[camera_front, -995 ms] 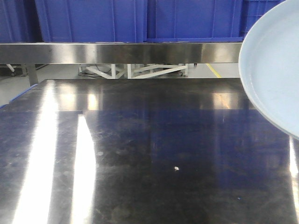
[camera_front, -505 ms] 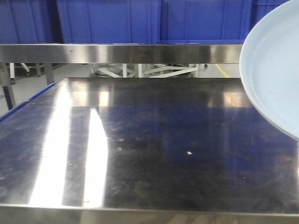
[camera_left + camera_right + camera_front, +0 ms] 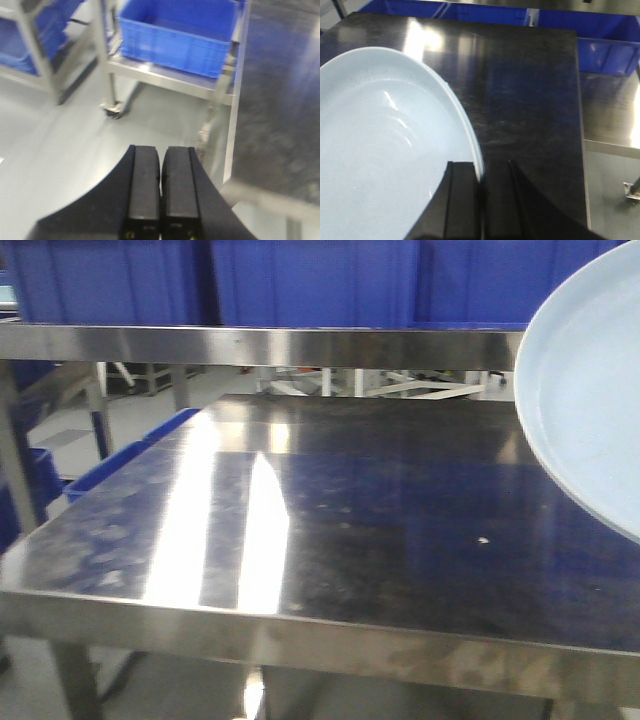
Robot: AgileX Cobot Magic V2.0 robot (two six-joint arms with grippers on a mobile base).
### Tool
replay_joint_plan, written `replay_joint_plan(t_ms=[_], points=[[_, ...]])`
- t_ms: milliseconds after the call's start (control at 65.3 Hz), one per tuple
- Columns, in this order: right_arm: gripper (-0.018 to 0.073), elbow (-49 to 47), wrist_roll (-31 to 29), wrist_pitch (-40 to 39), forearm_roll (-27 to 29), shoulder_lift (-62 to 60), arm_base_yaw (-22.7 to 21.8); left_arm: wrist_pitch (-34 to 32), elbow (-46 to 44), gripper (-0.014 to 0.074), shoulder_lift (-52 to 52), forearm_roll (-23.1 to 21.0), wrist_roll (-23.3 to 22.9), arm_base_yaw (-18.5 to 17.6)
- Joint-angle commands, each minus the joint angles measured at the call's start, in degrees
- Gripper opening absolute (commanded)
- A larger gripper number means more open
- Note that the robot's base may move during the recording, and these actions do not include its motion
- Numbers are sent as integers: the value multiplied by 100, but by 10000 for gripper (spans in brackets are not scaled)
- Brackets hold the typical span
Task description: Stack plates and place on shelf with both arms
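one big steel table [image 3: 300,570] ahead, shelf [image 3: 260,344] straight behind it. plate [image 3: 380,140] hangs tilted off to my right, rim pinched in the right gripper [image 3: 481,195]. left gripper [image 3: 161,190] closed empty, off the table's left edge, farther away.

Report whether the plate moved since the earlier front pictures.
Yes. The plate holds its frame position, but the white speck on the table lies farther now and the near edge shows: it backed away.

Front camera faces across the table [image 3: 350,540]; wrist cameras (close) look down on it.
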Motion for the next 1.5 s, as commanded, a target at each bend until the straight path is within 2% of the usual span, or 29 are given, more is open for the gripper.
replay_joint_plan(t_ms=[0, 1485], points=[[25, -169, -5, -523, -8, 49, -37, -422, -179, 83, 32, 31, -71, 16], [25, -169, -5, -520, -8, 49, -37, -422, -179, 83, 32, 31, -71, 16]])
